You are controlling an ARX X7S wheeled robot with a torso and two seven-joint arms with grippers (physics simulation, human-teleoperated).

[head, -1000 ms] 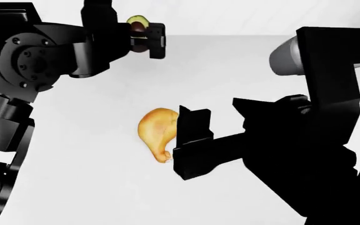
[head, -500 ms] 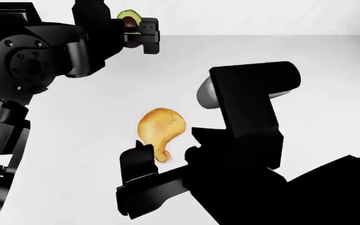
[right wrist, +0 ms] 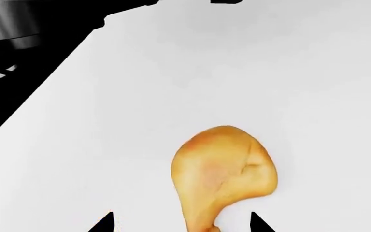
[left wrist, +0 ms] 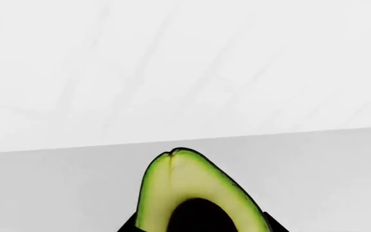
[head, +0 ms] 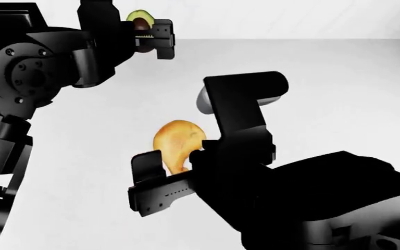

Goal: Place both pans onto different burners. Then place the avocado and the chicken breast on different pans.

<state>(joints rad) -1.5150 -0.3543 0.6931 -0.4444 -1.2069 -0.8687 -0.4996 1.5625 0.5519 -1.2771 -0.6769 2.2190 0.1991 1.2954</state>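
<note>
My left gripper [head: 146, 37] is shut on the avocado [head: 138, 20], a green half with a dark pit, and holds it high at the back left. It fills the lower part of the left wrist view [left wrist: 195, 193]. The golden chicken breast [head: 177, 141] lies on the white counter [head: 325, 94], with its narrow tip toward me. My right gripper [head: 169, 174] is open and low over it, its fingertips [right wrist: 105, 223] to either side of the narrow tip of the chicken breast [right wrist: 224, 174]. The pans are out of view. Part of my black left arm shows in the right wrist view.
The white wall [head: 290, 18] rises behind the counter. My right arm [head: 270, 177] covers the counter's near right part.
My right arm has swung left and its gripper has come down round the chicken's narrow end. My left gripper has drifted slightly left with the avocado.
</note>
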